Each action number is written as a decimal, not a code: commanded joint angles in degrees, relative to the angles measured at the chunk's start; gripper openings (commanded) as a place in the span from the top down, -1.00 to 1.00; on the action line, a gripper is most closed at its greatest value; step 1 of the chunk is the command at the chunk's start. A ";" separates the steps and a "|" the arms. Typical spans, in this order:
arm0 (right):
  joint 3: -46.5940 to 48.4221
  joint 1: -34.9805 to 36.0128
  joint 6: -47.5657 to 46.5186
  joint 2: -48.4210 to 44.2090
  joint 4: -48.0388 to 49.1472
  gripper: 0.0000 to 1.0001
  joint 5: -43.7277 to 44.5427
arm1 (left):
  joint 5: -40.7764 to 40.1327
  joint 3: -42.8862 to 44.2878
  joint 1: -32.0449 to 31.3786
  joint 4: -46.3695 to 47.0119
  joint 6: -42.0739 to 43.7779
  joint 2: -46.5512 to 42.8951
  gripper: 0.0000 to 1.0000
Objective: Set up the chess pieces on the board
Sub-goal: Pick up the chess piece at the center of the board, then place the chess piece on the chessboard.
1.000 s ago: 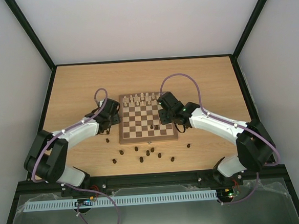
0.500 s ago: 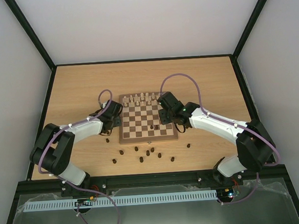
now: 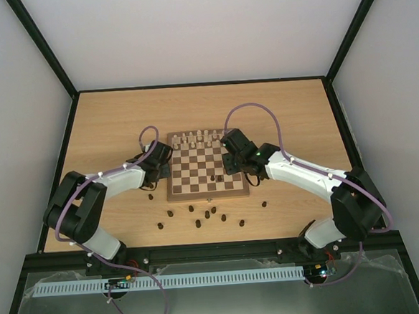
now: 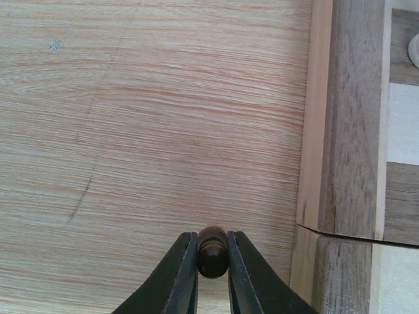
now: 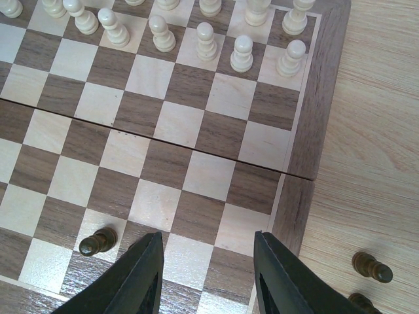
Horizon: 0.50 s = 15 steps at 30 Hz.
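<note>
The board [image 3: 191, 196] lies mid-table, its brown border [image 4: 347, 131] at the right of the left wrist view. My left gripper [image 3: 153, 178] is just off the board's left edge, low over the tabletop, shut on one dark chess piece [image 4: 213, 252] pinched between the fingertips. My right gripper [image 5: 208, 261] hangs open over the board's right side with nothing between its fingers. One dark piece [image 5: 98, 242] stands on a square left of its left finger. Several dark pieces [image 3: 207, 215] lie on the table in front of the board.
Cream-white pieces [image 5: 206, 39] fill the board's far rows. A dark piece [image 5: 372, 267] lies on the table off the board's right border. Another dark piece [image 3: 150, 197] lies close in front of my left gripper. Black frame rails edge the table.
My left gripper has closed on the dark piece beside the board, and the left arm's elbow has swung in toward its base. The right arm has not moved.
</note>
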 commanded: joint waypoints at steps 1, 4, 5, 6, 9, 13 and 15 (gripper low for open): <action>-0.72 -0.25 0.26 -0.76 -0.52 0.24 0.18 | -0.60 0.25 -0.18 0.11 0.31 -0.53 0.73; -0.70 -0.26 0.34 -1.00 -0.61 0.23 0.42 | -0.77 0.40 -0.26 -0.22 0.55 -1.46 0.77; -0.79 -0.27 0.35 -1.08 -0.63 0.24 0.62 | -0.92 0.50 -0.39 -0.52 0.72 -1.94 0.79; -0.85 -0.26 0.43 -1.18 -0.59 0.24 0.96 | -1.04 0.53 -0.67 -0.66 0.73 -2.52 0.80; -0.76 -0.29 0.59 -1.59 -0.93 0.24 1.56 | -0.96 0.79 -2.43 -1.13 0.85 -4.78 0.81; -0.84 -0.37 0.85 -2.44 -1.48 0.23 2.59 | -1.15 2.70 -7.82 -2.47 1.08 -8.12 0.81; -0.83 -0.48 1.00 -2.83 -1.80 0.23 2.97 | -1.27 3.50 -10.58 -2.91 1.24 -9.19 0.81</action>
